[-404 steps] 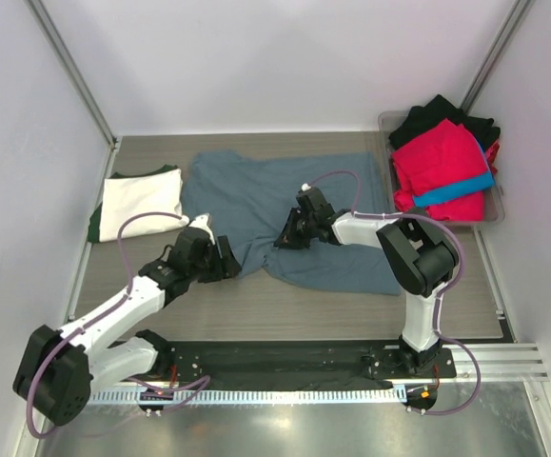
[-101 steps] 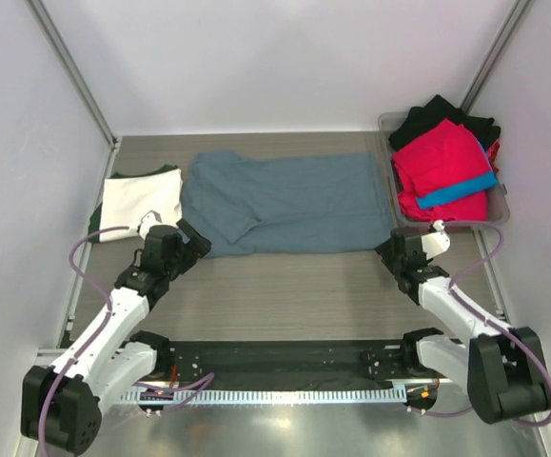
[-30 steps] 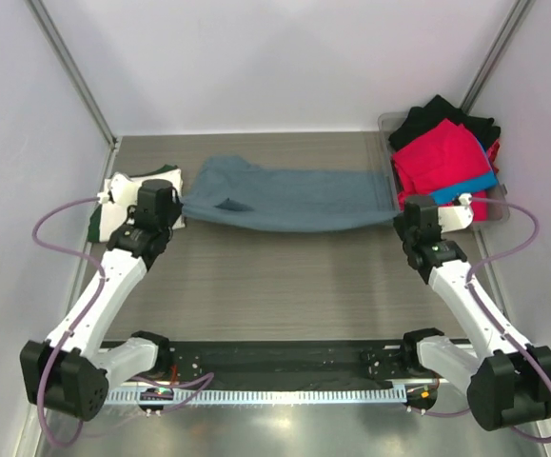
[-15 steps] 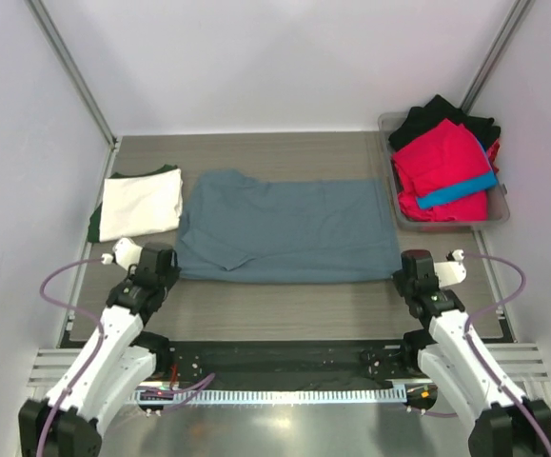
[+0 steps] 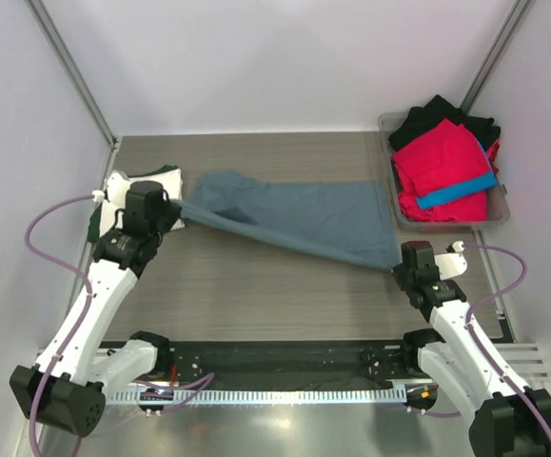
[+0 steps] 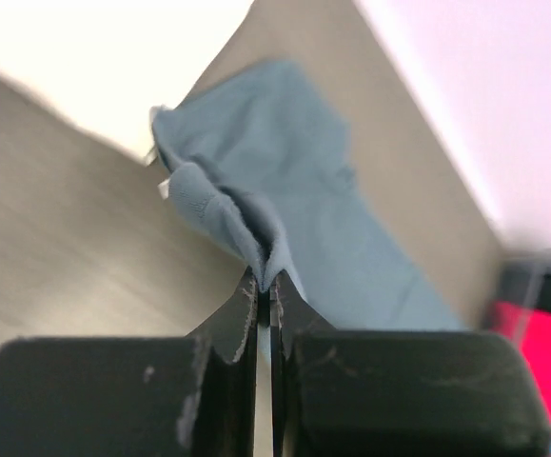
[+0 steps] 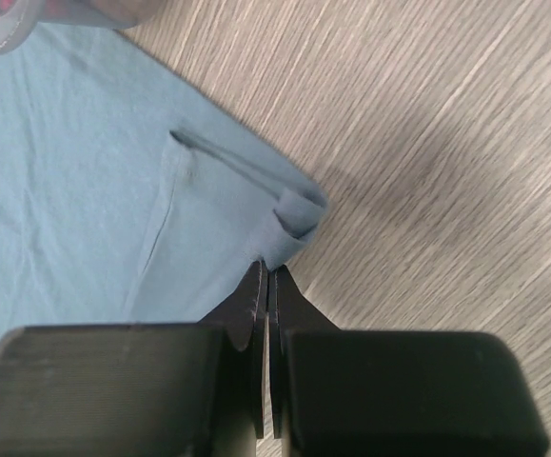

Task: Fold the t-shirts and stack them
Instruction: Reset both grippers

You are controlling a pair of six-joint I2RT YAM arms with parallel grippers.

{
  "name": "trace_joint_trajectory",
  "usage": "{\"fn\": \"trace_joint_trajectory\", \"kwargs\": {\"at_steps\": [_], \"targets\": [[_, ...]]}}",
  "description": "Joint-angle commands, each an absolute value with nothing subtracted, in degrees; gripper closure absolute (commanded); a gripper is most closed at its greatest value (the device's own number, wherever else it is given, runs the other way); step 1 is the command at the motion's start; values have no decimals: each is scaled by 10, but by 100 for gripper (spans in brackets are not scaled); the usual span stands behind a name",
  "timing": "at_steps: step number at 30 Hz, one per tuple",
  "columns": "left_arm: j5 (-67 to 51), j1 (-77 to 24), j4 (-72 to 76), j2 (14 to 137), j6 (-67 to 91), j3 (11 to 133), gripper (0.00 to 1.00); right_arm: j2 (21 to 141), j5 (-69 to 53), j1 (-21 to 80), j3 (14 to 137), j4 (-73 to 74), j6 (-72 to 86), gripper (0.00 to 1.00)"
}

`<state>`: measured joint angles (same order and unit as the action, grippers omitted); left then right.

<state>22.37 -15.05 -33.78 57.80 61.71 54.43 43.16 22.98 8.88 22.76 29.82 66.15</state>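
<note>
left fingers (image 6: 235, 324) and right fingers (image 7: 248, 309) clamp blue-grey t-shirt (image 5: 294, 214) corners; the left corner now swings far, probably straightening the cloth.

Blue-grey t-shirt (image 5: 294, 214): soft matt knit cloth, stitched hem, creased.
Red t-shirt (image 5: 442, 157): matt cloth.
Table (image 5: 275, 286): wood-grain surface, matt, finely streaked.
Bin (image 5: 465, 224): clear plastic, smooth.
Left gripper (image 6: 264, 284): matt black plastic fingers, scuffed pale.
Right gripper (image 7: 267, 271): matt black plastic, finely textured body.
Right arm (image 5: 465, 333): smooth white shell, slight sheen.
Near rail (image 5: 285, 395): bare ribbed metal.
</note>
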Motion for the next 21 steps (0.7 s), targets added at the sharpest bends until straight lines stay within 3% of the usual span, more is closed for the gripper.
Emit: {"fn": "trace_joint_trajectory", "kwargs": {"at_steps": [1, 10, 21], "targets": [[272, -150, -351, 559, 574, 558, 100, 415, 250, 85, 219, 296, 665, 99], [317, -149, -369, 426, 628, 311, 100, 406, 247, 86, 217, 301, 658, 99], [332, -149, -432, 347, 682, 247, 96, 337, 256, 86, 208, 383, 667, 98]]}}
